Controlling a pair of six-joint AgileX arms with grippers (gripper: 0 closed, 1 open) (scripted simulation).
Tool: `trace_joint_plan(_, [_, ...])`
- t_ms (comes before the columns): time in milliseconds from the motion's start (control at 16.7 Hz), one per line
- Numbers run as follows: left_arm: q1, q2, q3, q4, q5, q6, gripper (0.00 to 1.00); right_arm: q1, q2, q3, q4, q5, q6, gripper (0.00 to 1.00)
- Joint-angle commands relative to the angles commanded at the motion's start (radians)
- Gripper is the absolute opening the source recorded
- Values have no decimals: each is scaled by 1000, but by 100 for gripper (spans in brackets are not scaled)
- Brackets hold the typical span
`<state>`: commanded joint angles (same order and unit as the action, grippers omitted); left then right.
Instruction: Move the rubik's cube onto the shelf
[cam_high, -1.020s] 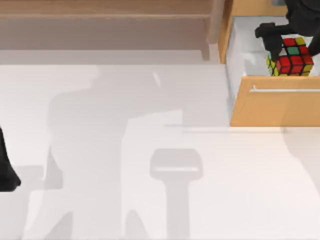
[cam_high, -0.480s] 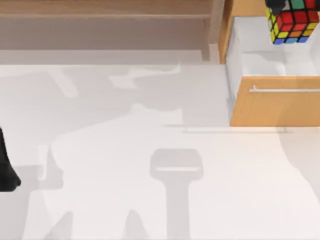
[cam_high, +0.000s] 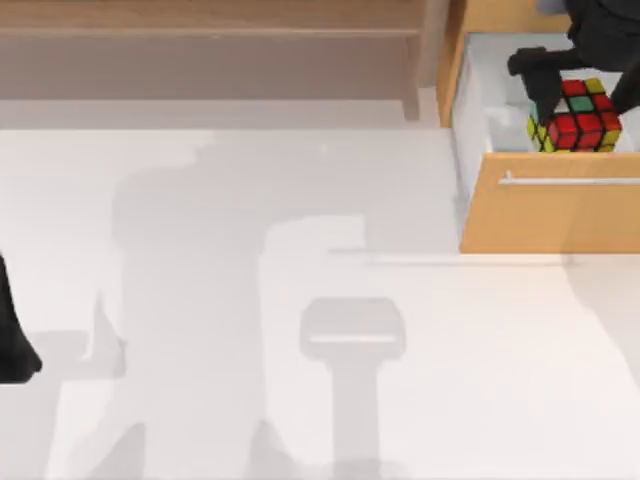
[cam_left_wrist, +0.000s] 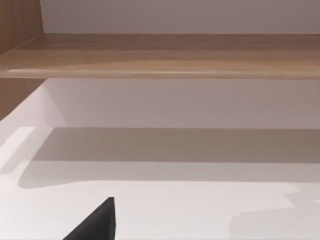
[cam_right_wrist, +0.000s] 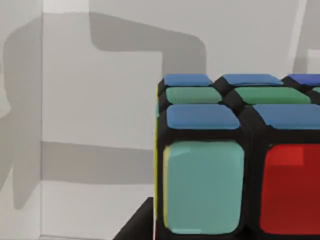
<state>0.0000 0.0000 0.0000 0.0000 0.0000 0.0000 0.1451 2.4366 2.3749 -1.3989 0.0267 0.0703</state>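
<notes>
Inside open drawer (cam_high: 480, 110) at far right, right hand (cam_high: 580, 95) clamped on rubik's cube (cam_high: 578, 117), left arm (cam_high: 12, 335) parked.

Matt wooden shelf (cam_high: 210, 15), glossy-stickered rubik's cube (cam_high: 578, 120)

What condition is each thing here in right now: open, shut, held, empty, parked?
Orange-tan drawer with thin metal handle: pulled open.
Small multicoloured rubik's cube: inside the open drawer, between the right gripper's fingers.
Black right gripper: at the cube in the drawer.
Long light brown wooden shelf: nothing on it.
Black left gripper: parked at the table's left edge.
</notes>
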Motion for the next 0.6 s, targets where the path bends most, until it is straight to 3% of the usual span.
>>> trace_joint_plan(600, [0,0,0,0,0,0,100,-9,12,-12,13,-22,-4,0])
